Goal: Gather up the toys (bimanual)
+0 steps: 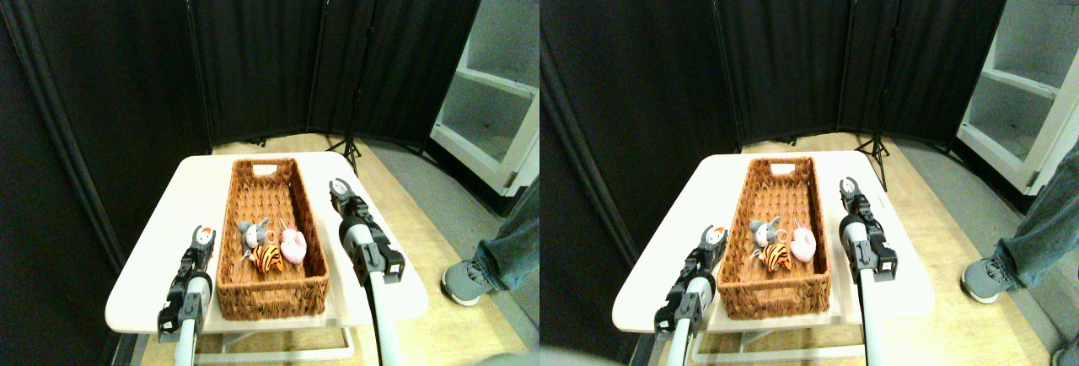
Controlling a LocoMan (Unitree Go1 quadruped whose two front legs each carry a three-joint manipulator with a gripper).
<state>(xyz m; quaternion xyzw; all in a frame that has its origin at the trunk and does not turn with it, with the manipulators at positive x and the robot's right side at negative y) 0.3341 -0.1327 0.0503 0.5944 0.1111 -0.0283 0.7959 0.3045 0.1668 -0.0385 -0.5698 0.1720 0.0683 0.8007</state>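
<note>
Basket (pixel 271 294) holds tiger (pixel 267 257), grey toy (pixel 252 233), pink toy (pixel 293 247). Left gripper (pixel 203 233) holds nothing; right gripper (pixel 340 188) wide, empty.

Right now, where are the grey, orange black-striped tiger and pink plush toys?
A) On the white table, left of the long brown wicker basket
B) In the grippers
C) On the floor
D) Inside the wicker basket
D: the grey plush toy, the orange black-striped tiger plush toy and the pink plush toy lie together inside the long brown wicker basket on the white table.
</note>
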